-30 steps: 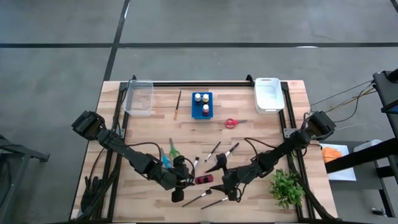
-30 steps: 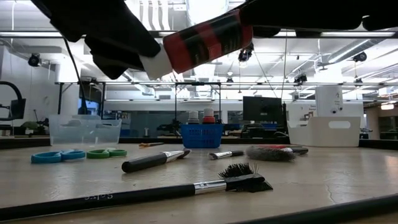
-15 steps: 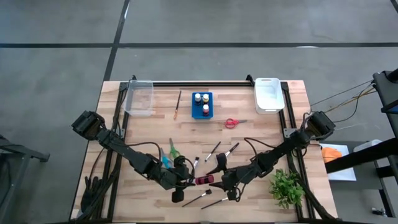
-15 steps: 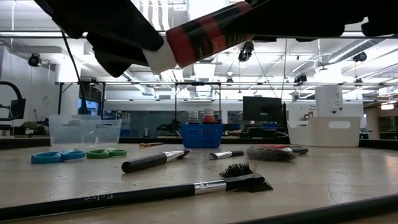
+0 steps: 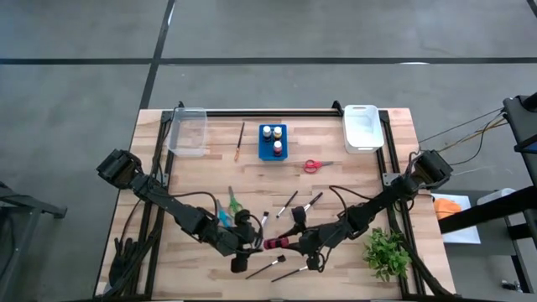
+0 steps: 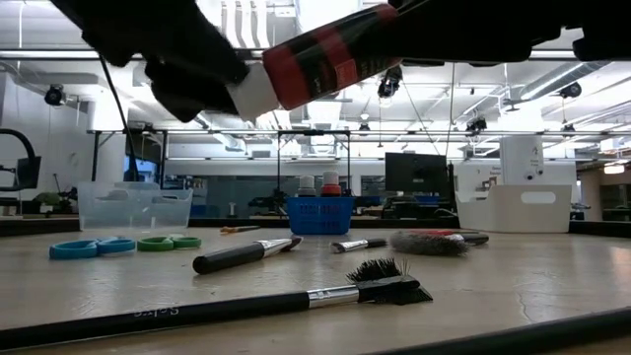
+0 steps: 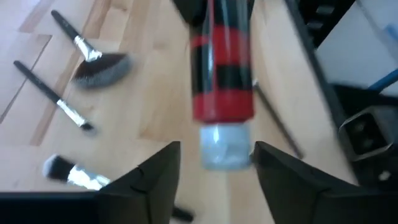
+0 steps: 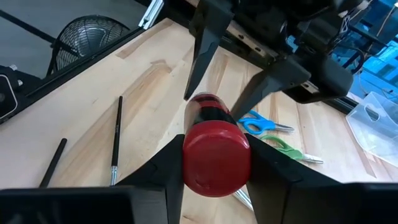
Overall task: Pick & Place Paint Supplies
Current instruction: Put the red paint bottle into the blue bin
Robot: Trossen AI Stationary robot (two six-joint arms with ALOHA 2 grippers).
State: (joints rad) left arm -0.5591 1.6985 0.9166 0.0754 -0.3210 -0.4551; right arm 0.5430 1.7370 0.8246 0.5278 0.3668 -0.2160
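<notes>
A red-and-black paint bottle (image 5: 275,243) with a white cap (image 7: 224,147) hangs level in the air above the table's near middle, between my two grippers. My right gripper (image 8: 216,171) is shut on its red bottom end. My left gripper (image 7: 217,180) stands open with one finger on each side of the cap end, a small gap showing beside the cap. In the low view the bottle (image 6: 320,61) slants high above the table, with the left gripper (image 6: 187,79) dark behind the cap. My right gripper pinches the bottle's red bottom end (image 8: 214,149) between its two fingers (image 8: 166,171), one on each side of the round body. It comes at the bottle roughly level from the table's right, its fingers lying along the bottle. The bottle is lifted clear, nearly level.
Dark-handled brushes (image 5: 288,203) (image 5: 264,268) lie below and around the grippers. Green and blue scissors (image 5: 228,205) lie to the left, red scissors (image 5: 315,165) farther back. A blue bottle holder (image 5: 272,141), clear bin (image 5: 186,131) and white bin (image 5: 362,127) stand along the far edge; a plant (image 5: 386,252) stands near right.
My right gripper has shut on the bottle's red bottom end. My left gripper has opened off the white cap end and stays around it. Both arms have kept their place, and the bottle has stayed in the air between them.
</notes>
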